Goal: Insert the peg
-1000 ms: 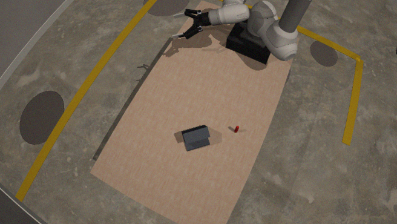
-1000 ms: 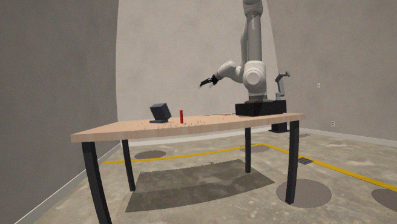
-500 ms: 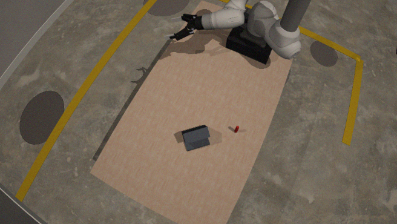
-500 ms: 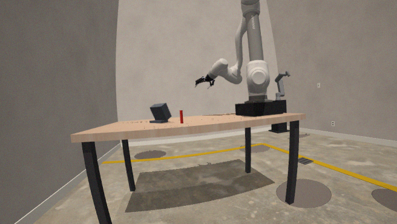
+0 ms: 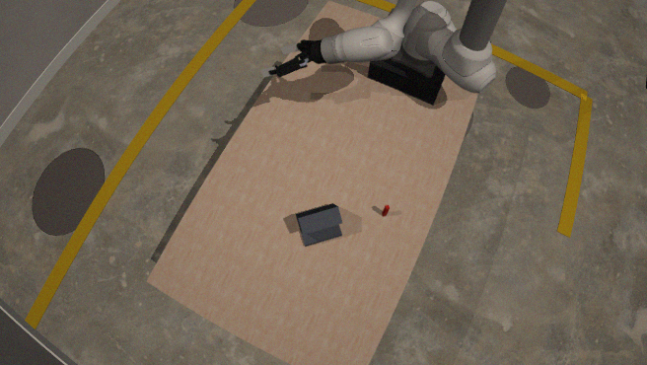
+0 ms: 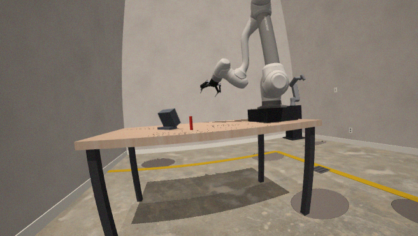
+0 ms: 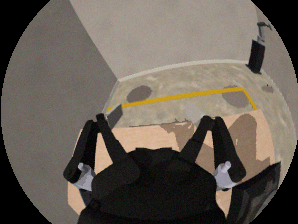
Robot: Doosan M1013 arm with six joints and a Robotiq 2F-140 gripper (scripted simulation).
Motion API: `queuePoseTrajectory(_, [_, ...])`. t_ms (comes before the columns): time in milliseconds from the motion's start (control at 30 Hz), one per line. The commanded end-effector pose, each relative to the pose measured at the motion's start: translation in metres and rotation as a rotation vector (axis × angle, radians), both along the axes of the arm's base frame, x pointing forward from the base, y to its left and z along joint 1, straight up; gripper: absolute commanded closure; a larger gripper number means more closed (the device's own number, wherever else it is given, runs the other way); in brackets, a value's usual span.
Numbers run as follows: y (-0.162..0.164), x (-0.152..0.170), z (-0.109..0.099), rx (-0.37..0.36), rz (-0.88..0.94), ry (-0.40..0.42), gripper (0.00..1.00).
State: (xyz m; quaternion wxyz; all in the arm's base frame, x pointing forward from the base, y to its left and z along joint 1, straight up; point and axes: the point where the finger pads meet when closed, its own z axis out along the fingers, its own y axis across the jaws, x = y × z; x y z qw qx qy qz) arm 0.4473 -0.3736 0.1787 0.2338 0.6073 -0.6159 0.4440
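You're in an industrial robot cell: concrete floor (image 6: 350,166), yellow safety tape (image 6: 366,182) ringing the wooden table (image 6: 197,135), bare grey walls (image 6: 57,80).
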Motion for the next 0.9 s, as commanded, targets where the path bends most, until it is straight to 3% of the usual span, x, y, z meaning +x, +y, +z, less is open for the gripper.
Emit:
queuePoseTrajectory(0, [0.011,0.014,-0.005,0.017,0.002,-0.002,0.00])
queuePoseTrajectory(467, [0.079,0.063,-0.043,0.237,-0.174,-0.088,0.00])
queuePoseTrajectory(533, [0.079,0.063,-0.043,0.237,-0.174,-0.088,0.00])
queuePoseTrajectory(867, [0.154,0.099,-0.073,0.413,-0.292,-0.126,0.00])
